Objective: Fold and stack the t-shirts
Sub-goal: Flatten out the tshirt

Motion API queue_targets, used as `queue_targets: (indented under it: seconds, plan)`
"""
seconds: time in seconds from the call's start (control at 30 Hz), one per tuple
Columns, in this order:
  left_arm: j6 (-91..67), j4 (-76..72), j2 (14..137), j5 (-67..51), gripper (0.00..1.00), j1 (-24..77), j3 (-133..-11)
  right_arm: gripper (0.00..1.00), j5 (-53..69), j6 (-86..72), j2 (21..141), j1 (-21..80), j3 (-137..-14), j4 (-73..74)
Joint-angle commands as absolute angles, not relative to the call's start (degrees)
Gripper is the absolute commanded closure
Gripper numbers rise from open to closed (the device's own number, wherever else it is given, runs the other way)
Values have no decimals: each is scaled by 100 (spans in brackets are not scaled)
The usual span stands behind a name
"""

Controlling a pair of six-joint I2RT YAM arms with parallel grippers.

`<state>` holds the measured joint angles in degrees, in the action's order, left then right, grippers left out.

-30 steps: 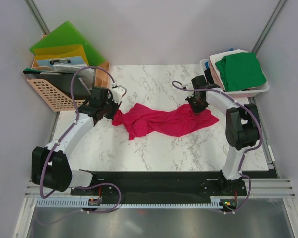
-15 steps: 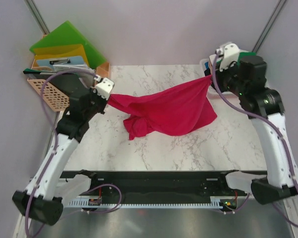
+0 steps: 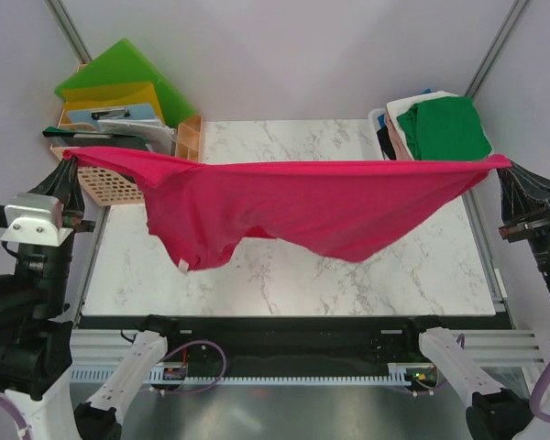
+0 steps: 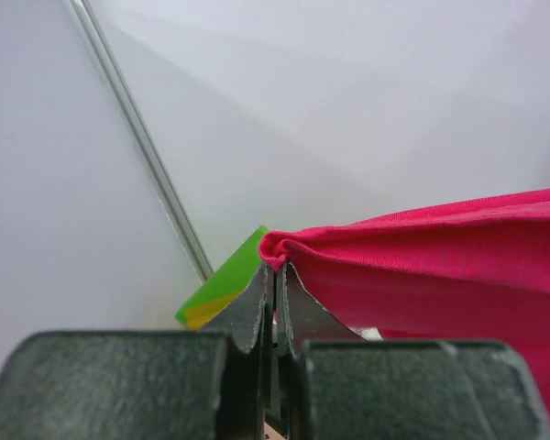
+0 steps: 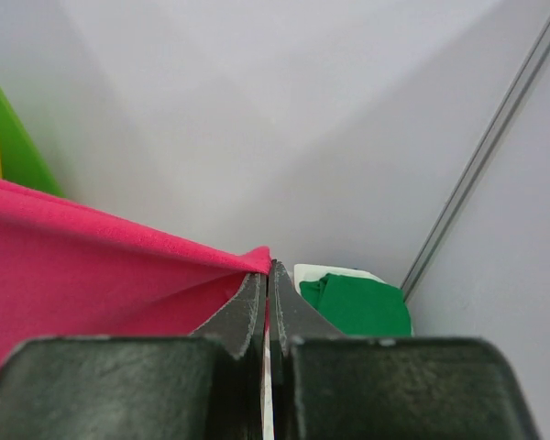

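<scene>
Marble tabletop (image 3: 367, 284) lies under the crimson t-shirt (image 3: 302, 206), which hangs in the air, pulled taut along its top edge from above the left edge to above the right edge, with its body sagging over the middle. You have soft, light, limp cloth that will slump wherever it is unsupported, so grip it at the corners, as now: the left gripper (image 4: 275, 275) and right gripper (image 5: 268, 273) are each pinched fully closed on a bunched corner. The other t-shirts (image 3: 445, 128) sit stacked at the far right corner.
</scene>
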<state>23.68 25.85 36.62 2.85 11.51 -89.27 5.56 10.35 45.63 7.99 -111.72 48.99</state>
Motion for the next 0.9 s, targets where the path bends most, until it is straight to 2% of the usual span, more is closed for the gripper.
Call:
queue_targets:
  seconds: [0.0,0.33,0.6,0.73,0.87]
  plan:
    - [2602,2971,3674,571,98,976,-8947,100,422,1028,4728,694,-11127,5019]
    - [2479,2953,4007,212,98,1002,-8903,100,369,1177,4974,694,-10996,4703]
    - [2768,2524,4543,18,98,1055,-7947,100,747,1213,5458,694,-9380,3886]
    - [2856,2189,4851,18,98,1055,-7322,100,581,1371,5957,686,-8396,3245]
    - [2865,1855,5386,26,98,1037,-6882,100,308,1547,6678,694,-8042,2805]
